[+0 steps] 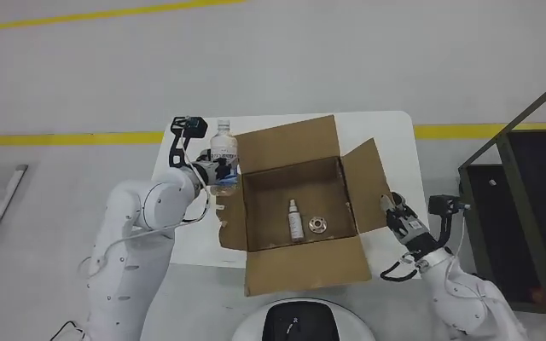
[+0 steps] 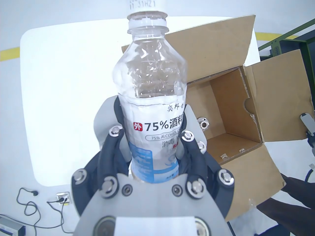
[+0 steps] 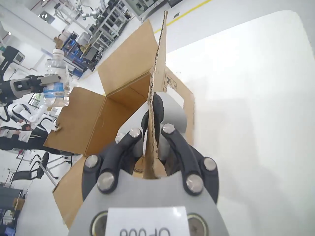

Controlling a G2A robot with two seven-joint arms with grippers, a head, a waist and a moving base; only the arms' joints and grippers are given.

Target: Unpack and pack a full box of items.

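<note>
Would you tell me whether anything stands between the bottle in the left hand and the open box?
Nothing visible does: the left hand holds the bottle beside the open top of the box, and the right hand grips the side flap, tilted outward.

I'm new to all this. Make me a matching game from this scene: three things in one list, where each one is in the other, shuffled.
Things:
1. big clear bottle
2. small spray bottle
3. cardboard side flap

Places:
A. lying inside the box
B. pinched in the right tool
C. gripped by the left tool, outside the box

Pairs: 1-C, 2-A, 3-B.
</note>
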